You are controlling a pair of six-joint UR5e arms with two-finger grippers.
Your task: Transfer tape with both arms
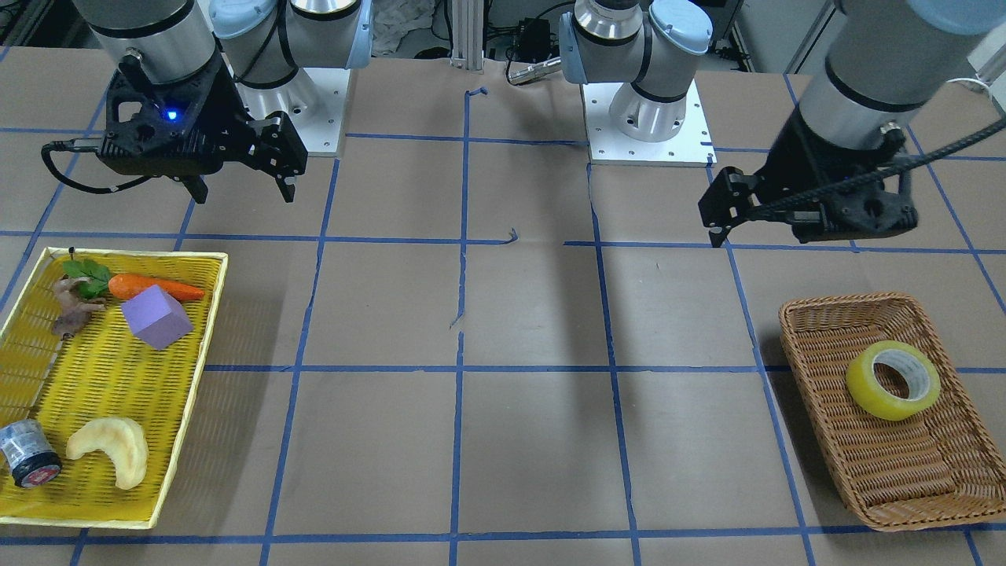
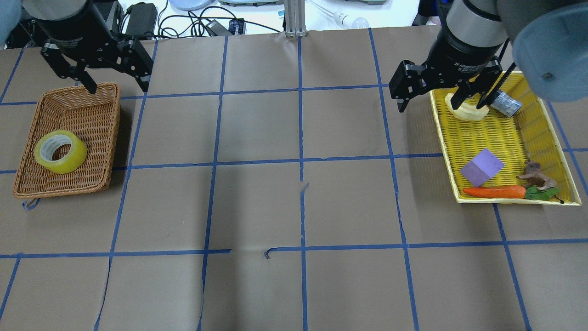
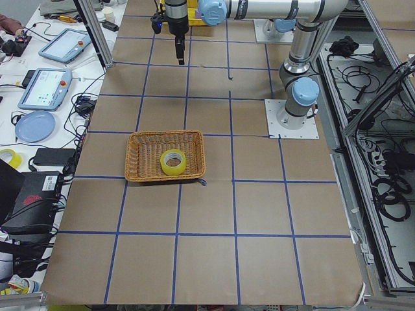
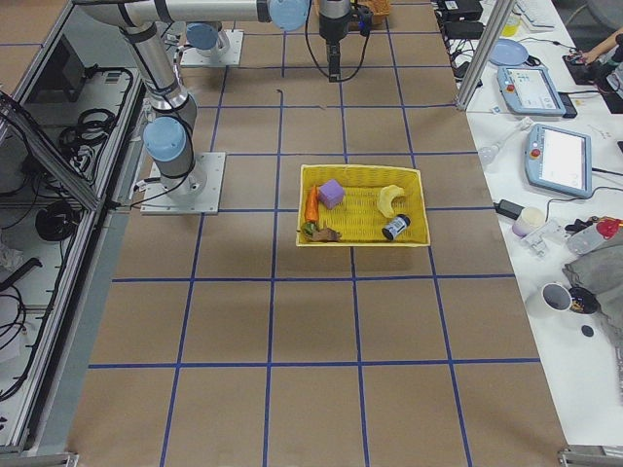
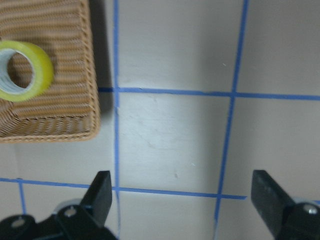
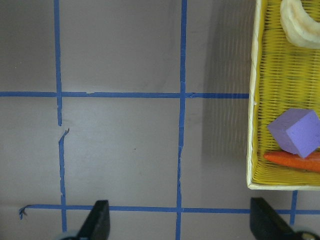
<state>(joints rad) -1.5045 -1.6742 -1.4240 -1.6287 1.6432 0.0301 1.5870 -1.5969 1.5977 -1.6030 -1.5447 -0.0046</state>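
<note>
The yellowish tape (image 2: 60, 151) lies flat in a brown wicker basket (image 2: 69, 87) at the robot's left end of the table. It also shows in the front view (image 1: 894, 380), the left side view (image 3: 173, 162) and the left wrist view (image 5: 22, 70). My left gripper (image 2: 117, 85) is open and empty, held above the table to the right of the basket; in the front view it (image 1: 719, 232) hangs behind the basket (image 1: 825, 303). My right gripper (image 2: 441, 105) is open and empty, above the table to the left of the yellow tray (image 2: 443, 138).
The yellow tray (image 1: 141, 253) holds a carrot (image 1: 157, 288), a purple cube (image 1: 156, 317), a pale croissant-shaped piece (image 1: 110, 450), a small grey-black cylinder with a red end (image 1: 27, 454) and a brown figure (image 1: 75, 310). Blue tape lines grid the brown table.
</note>
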